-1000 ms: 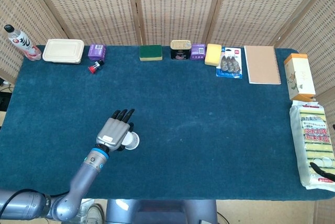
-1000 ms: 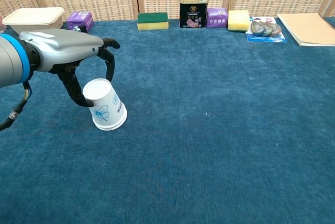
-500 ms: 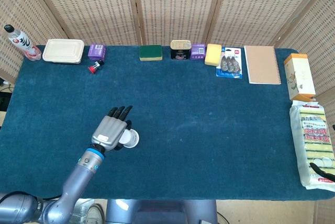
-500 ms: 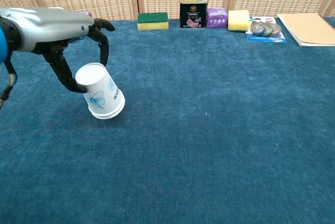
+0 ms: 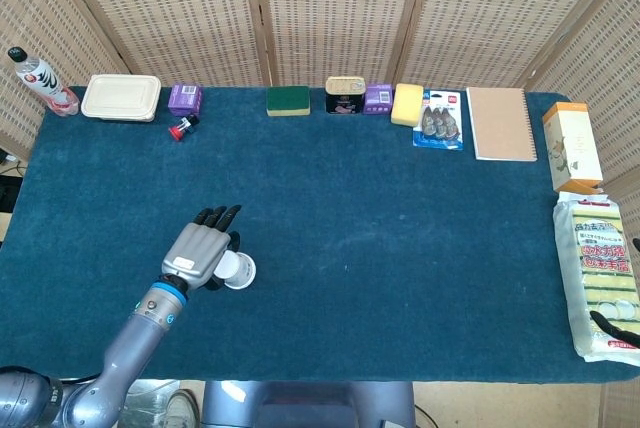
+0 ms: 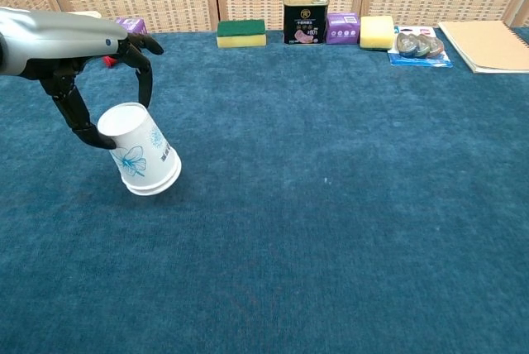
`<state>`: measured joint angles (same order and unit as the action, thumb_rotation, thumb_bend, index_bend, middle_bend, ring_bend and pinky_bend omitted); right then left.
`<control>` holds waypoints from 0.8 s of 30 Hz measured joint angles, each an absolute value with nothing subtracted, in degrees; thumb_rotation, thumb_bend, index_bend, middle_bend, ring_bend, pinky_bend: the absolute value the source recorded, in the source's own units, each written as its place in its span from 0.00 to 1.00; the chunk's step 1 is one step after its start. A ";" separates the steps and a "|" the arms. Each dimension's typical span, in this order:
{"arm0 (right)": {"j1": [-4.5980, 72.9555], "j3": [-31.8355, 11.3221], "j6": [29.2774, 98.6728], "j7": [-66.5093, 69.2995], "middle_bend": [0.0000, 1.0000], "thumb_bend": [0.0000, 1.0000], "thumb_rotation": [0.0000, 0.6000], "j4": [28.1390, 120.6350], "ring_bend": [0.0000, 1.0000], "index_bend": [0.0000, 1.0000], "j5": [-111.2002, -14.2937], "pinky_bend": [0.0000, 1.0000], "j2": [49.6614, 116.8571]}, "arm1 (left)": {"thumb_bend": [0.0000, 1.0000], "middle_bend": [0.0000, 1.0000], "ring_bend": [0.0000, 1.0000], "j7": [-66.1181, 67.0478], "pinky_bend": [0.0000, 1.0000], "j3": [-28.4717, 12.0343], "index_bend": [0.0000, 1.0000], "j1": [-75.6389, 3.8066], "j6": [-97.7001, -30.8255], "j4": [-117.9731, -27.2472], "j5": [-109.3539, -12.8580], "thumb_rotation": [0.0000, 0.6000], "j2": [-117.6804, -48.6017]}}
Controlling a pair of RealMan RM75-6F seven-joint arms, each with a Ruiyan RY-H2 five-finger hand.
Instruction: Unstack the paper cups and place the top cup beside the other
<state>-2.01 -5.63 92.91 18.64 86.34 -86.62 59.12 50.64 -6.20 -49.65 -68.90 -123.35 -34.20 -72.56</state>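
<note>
While its fingers (image 6: 142, 81) curl down around the closed base of the stacked paper cups (image 6: 138, 160), the left hand (image 5: 199, 252) holds the stack upside down and tilted, rims low and toward the right. Whether the rims touch the cloth cannot be told. From the head view the stack peeks out beside the hand's right edge, over the near left part of the blue tabletop (image 5: 400, 248). No right hand shows in the chest view. Well apart, along the far edge, sit a water bottle (image 5: 40, 80), a lidded food box (image 5: 121, 97), a green sponge (image 5: 288, 100), a tin can (image 6: 305, 21), a yellow sponge (image 5: 407, 104) and a notebook (image 5: 500, 123).
</note>
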 measured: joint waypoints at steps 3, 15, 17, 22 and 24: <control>-1.96 -5.64 92.79 18.56 0.00 0.06 1.00 86.38 0.00 0.03 -86.57 0.00 59.15 | 0.17 0.00 0.00 50.11 0.08 -5.93 0.42 -50.03 -68.70 -122.65 -34.16 1.00 -72.98; -1.98 -5.71 92.81 18.89 0.00 0.06 1.00 86.24 0.00 0.03 -86.43 0.00 59.09 | 0.17 0.00 0.00 49.29 0.08 -4.98 0.42 -51.24 -69.26 -121.25 -34.18 1.00 -74.88; -1.97 -5.72 92.81 18.94 0.00 0.06 1.00 86.21 0.00 0.03 -86.43 0.00 59.09 | 0.17 0.00 0.00 49.02 0.08 -4.99 0.42 -51.28 -69.40 -121.63 -34.25 1.00 -74.64; -1.98 -5.77 92.79 19.02 0.00 0.06 1.00 86.11 0.00 0.03 -86.30 0.00 59.09 | 0.17 0.00 0.00 47.89 0.08 -5.21 0.42 -51.09 -69.79 -123.98 -34.89 1.00 -72.71; -1.97 -5.77 92.76 18.94 0.00 0.06 1.00 86.09 0.00 0.03 -86.29 0.00 59.13 | 0.17 0.00 0.00 47.18 0.08 -5.36 0.42 -50.85 -69.99 -125.59 -35.46 1.00 -71.16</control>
<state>-1.97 -5.77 92.76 18.94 86.09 -86.29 59.13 47.18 -5.36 -50.85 -69.99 -125.59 -35.46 -71.16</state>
